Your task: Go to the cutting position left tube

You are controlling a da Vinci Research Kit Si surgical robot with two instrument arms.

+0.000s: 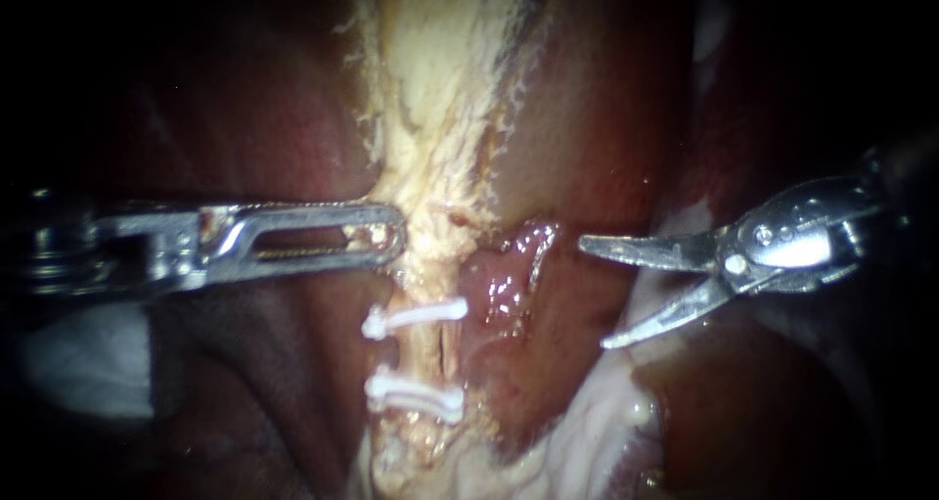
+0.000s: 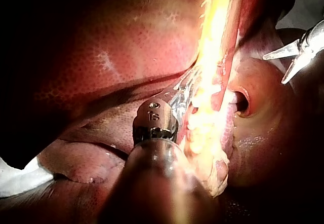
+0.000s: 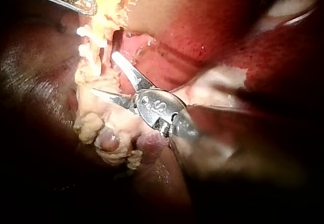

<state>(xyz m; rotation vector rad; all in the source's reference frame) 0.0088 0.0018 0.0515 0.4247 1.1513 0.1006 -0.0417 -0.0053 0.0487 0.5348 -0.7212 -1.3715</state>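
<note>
Left instrument (image 1: 396, 236) is coming in level, its slotted silver claw closed narrow and pinching the edge of the pale yellow frayed tissue strand (image 1: 430, 118). The left wrist view is showing the same grip, claw tip buried in that strand (image 2: 212, 57).

Right instrument (image 1: 595, 295) is sitting with its curved silver blades spread wide and holding nothing.

The left tube (image 1: 435, 353), pale and thin, is running down from the strand, crossed by three white plastic clips: upper clip (image 1: 416, 319) and a close pair of lower clips (image 1: 416, 394). The bare stretch between them is lying well apart from the blade tips.

In the way: a pink glistening lump of tissue (image 1: 504, 285) is sitting between the blades and the tube.

In the right wrist view the open blades (image 3: 104, 73) are lying just beside the strand (image 3: 91, 112); I'm not able to tell if they are touching it.

Dark red liver (image 1: 245, 138) is flanking both sides, with white gauze (image 1: 78, 363) under the left shaft.
</note>
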